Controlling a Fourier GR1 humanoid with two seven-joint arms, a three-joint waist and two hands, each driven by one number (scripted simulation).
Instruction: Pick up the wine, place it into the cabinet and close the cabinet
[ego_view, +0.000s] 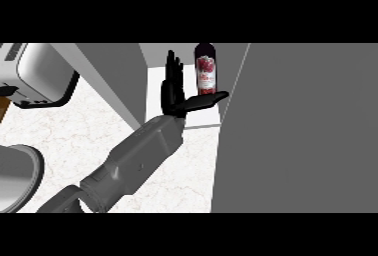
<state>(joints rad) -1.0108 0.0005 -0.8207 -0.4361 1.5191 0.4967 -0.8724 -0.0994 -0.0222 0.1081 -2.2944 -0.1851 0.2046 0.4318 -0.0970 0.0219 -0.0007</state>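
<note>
The wine bottle (205, 70), dark with a red and white label, stands upright inside the open cabinet (159, 80) on its white floor. My left hand (174, 92) is just left of the bottle, open, with its fingers straight up. Its thumb (208, 100) sticks out to the right across the bottle's foot and hides the base. No finger is curled round the bottle. The cabinet's grey door (303, 130) stands open and fills the right side of the view. My right hand does not show.
A silver toaster (33, 75) sits at the top left on the marbled counter (66, 130). A grey round container stands at the left edge. The cabinet's grey side wall (111, 82) slants down beside my forearm.
</note>
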